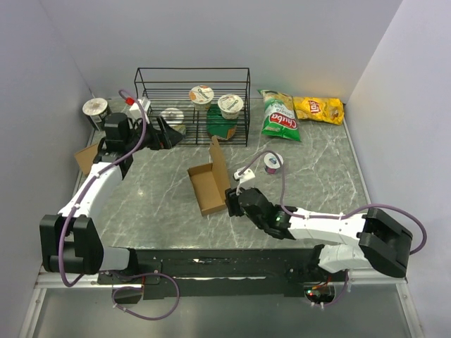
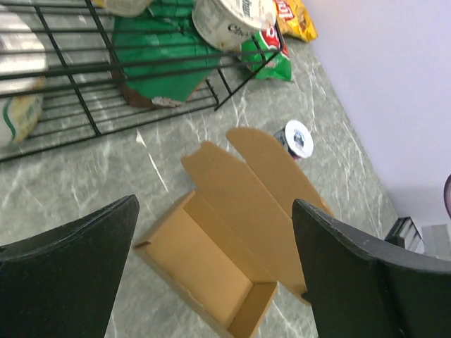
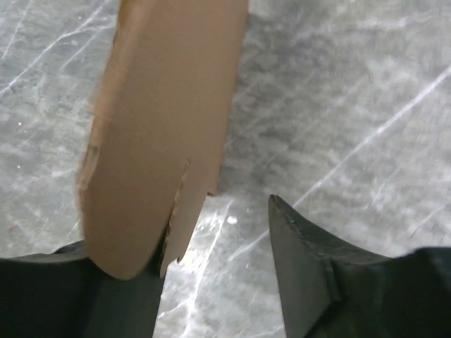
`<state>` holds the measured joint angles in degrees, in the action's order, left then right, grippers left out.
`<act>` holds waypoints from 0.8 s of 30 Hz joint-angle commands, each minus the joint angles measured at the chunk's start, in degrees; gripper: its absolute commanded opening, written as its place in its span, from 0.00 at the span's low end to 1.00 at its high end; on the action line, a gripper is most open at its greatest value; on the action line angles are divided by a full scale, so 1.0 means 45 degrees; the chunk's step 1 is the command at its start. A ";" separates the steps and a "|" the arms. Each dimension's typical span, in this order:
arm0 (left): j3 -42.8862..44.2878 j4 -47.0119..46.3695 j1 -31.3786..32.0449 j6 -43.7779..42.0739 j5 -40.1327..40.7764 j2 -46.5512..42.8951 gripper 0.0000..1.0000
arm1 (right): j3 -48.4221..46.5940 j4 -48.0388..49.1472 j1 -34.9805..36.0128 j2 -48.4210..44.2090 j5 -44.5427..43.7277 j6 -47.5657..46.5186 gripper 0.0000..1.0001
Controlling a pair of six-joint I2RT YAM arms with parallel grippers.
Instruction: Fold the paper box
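1. The right jaws stand apart around a near-corner flap of the paper box (image 1: pixel 206 184), apparently ready to pinch and turn it. The left jaws also gape, holding nothing, well apart by the wire rack (image 1: pixel 192 69).
2. Counter (image 1: pixel 162 204): the box sits mid-counter, tray formed, lid flap raised.
3. A small cup (image 1: pixel 272 163) stands to the right of the box.

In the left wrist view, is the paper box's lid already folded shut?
No, the paper box is open, its lid flap leaning back and its empty inside in plain sight.
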<state>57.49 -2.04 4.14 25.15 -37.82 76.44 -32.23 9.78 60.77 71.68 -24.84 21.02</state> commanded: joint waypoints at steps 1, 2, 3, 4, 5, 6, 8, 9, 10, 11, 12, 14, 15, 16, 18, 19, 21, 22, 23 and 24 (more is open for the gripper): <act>-0.0159 -0.0346 -0.0061 -0.0139 -0.0579 -0.0679 0.96 | -0.0826 0.1634 -0.0009 0.0301 0.0010 -0.1602 0.57; -0.0159 -0.0366 -0.0061 -0.0100 -0.0618 -0.0718 0.96 | -0.0826 0.1712 -0.0086 0.0360 0.0109 -0.1913 0.55; -0.0217 -0.0386 -0.0061 -0.0080 -0.0676 -0.0815 0.96 | -0.0788 0.2023 -0.0165 0.0418 0.0265 -0.2090 0.54; -0.0276 -0.0424 -0.0061 -0.0119 -0.0715 -0.0835 0.96 | -0.0671 0.2142 -0.0262 0.0438 0.0421 -0.2227 0.52; -0.0315 -0.0425 -0.0061 -0.0139 -0.0774 -0.0874 0.96 | -0.0574 0.2278 -0.0379 0.0380 0.0693 -0.2519 0.51; -0.0470 -0.0541 -0.0061 -0.0120 -0.0910 -0.0990 0.96 | -0.0457 0.2744 -0.0767 0.0283 0.0967 -0.2696 0.50; -0.0724 -0.0775 -0.0061 0.0094 -0.1047 -0.1108 0.96 | -0.0046 0.3215 -0.1237 0.0127 0.2268 -0.3163 0.44; -0.0997 -0.0912 -0.0061 0.0192 -0.1106 -0.1263 0.96 | 0.0051 0.3526 -0.1839 0.0087 0.2742 -0.3340 0.42; -0.1154 -0.1242 -0.0061 0.0329 -0.1126 -0.1342 0.96 | 0.0130 0.3607 -0.2077 0.0048 0.3269 -0.3535 0.40; -0.1310 -0.1458 -0.0061 0.0581 -0.1126 -0.1421 0.96 | 0.0150 0.3704 -0.2369 0.0009 0.3738 -0.3905 0.39; -0.1660 -0.1673 -0.0042 0.0700 -0.1203 -0.1537 0.96 | 0.0169 0.3783 -0.2604 0.0009 0.4826 -0.4121 0.38; -0.2052 -0.2337 -0.0042 0.0953 -0.1321 -0.1616 0.96 | 0.0150 0.3959 -0.3211 0.0028 0.5906 -0.4551 0.36; -0.2344 -0.2552 -0.0042 0.0994 -0.1437 -0.1636 0.96 | 0.0111 0.3979 -0.3367 0.0067 0.6607 -0.5017 0.35; -0.2463 -0.2766 -0.0042 0.1052 -0.1690 -0.1617 0.96 | 0.0014 0.3959 -0.3658 0.0106 0.6865 -0.5234 0.33; -0.2949 -0.3585 0.0036 0.1092 -0.1751 -0.1733 0.96 | -0.0103 0.3842 -0.3933 0.0301 0.7683 -0.5762 0.30; -0.3184 -0.4014 0.0056 0.1111 -0.1732 -0.1772 0.96 | -0.0181 0.3823 -0.4128 0.0379 0.8055 -0.5880 0.28; -0.4001 -0.5711 0.0075 0.1131 -0.1770 -0.1831 0.96 | -0.0240 0.3900 -0.4831 0.0574 0.8953 -0.6076 0.27; -0.4278 -0.6298 0.0076 0.1131 -0.1809 -0.1754 0.96 | -0.0337 0.3901 -0.5085 0.0652 1.0021 -0.6076 0.26; -0.4474 -0.6864 0.0076 0.1131 -0.1906 -0.1637 0.96 | -0.0396 0.3901 -0.5667 0.0827 1.0515 -0.6057 0.25; -0.4572 -0.7643 0.0076 0.1150 -0.2043 -0.1153 0.96 | -0.0474 0.3862 -0.5905 0.0926 1.1139 -0.6095 0.24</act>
<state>39.57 -20.49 4.32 29.54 -43.94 69.95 -31.73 24.43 39.20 74.13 11.64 -3.38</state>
